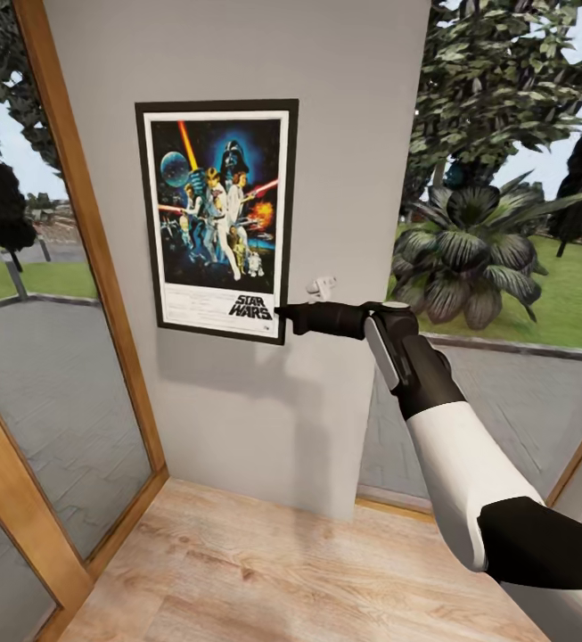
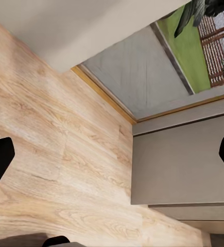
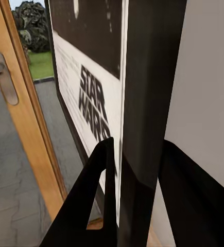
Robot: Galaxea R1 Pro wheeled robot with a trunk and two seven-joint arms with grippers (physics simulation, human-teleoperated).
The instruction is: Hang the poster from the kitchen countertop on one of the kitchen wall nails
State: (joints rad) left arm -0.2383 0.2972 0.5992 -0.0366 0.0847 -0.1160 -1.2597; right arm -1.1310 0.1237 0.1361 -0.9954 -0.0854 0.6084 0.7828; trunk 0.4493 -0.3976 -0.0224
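The right gripper (image 3: 135, 195) is clamped on the bottom corner of the Star Wars poster (image 1: 219, 214), held out in front of the grey wall (image 1: 344, 134) ahead; probably light, stiff, best gripped by its frame edge.

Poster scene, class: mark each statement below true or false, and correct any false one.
1. The poster is in front of the grey wall. True.
2. The right gripper holds the poster's top edge. False: its fingers straddle the lower right frame edge.
3. The poster hangs upside down. False: the STAR WARS lettering reads upright at the bottom.
4. The left gripper points at wooden floor. True.
5. The left gripper carries a cup. False: it is open with nothing between its fingers.
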